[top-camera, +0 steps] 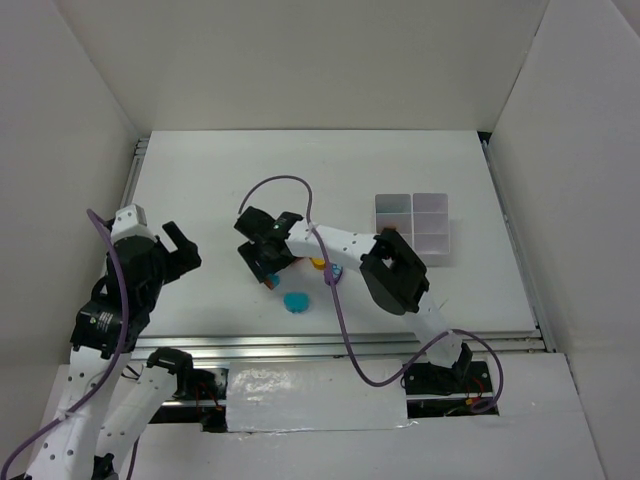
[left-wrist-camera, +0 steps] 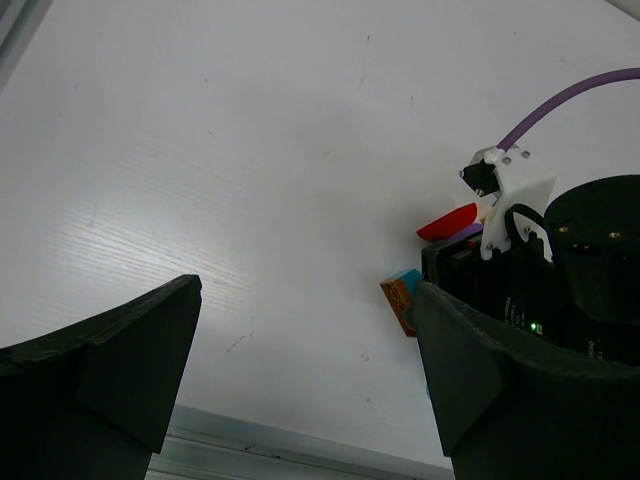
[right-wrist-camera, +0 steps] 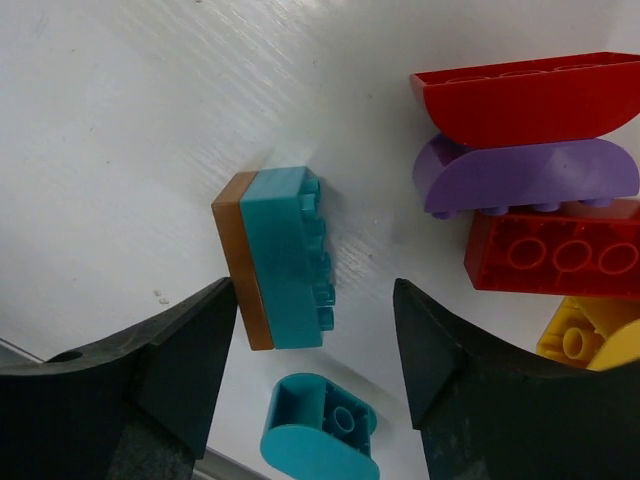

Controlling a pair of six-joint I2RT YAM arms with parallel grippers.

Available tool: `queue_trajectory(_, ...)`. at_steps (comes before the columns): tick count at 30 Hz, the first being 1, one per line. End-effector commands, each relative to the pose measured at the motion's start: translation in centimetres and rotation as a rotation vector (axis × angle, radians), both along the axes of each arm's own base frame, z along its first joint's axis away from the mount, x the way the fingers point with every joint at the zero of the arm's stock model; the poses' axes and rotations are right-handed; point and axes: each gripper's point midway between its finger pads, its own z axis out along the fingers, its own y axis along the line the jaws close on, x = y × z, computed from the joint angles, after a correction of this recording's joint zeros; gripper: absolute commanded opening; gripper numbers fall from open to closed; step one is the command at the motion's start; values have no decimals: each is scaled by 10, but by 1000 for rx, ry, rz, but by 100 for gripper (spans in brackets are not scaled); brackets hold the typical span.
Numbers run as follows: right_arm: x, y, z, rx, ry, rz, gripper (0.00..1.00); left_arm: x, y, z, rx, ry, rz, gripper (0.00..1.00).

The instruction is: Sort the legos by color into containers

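The white six-compartment tray (top-camera: 413, 228) sits at the right, one of its left compartments showing something orange-brown inside. My right gripper (top-camera: 265, 265) is open and low over the legos at mid-table. In the right wrist view its jaws (right-wrist-camera: 315, 350) straddle a teal brick stuck to an orange brick (right-wrist-camera: 280, 258), lying on its side, with a teal oval (right-wrist-camera: 320, 430) just below. To the right lie a red curved piece (right-wrist-camera: 525, 95), a purple curved piece (right-wrist-camera: 530, 175), a red brick (right-wrist-camera: 555, 255) and a yellow piece (right-wrist-camera: 590, 335). My left gripper (top-camera: 185, 250) is open and empty, left of the pile.
The teal oval (top-camera: 296, 301) lies near the table's front edge rail (top-camera: 340, 345). In the left wrist view the open left gripper (left-wrist-camera: 300, 370) faces the orange-teal brick (left-wrist-camera: 400, 298) and the right arm's black wrist (left-wrist-camera: 570, 270). White walls enclose the table.
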Motion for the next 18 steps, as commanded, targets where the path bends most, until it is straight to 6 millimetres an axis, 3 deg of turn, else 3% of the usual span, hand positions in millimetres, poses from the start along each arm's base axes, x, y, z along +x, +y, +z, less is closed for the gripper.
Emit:
queue_trajectory(1, 7, 3, 5, 1, -37, 9, 70, 6, -4, 19, 0, -63, -31, 100)
queue_trajectory(9, -15, 18, -7, 34, 6, 69, 66, 5, -5, 21, -2, -79, -47, 99)
queue_trajectory(13, -18, 24, -11, 52, 11, 70, 56, 6, -6, 21, -2, -76, -49, 100)
queue_trajectory(14, -19, 24, -12, 50, 13, 70, 48, 5, -6, 21, -2, -77, -49, 100)
queue_trajectory(18, -17, 24, -8, 64, 3, 60, 36, 4, -5, 22, -3, -85, -47, 99)
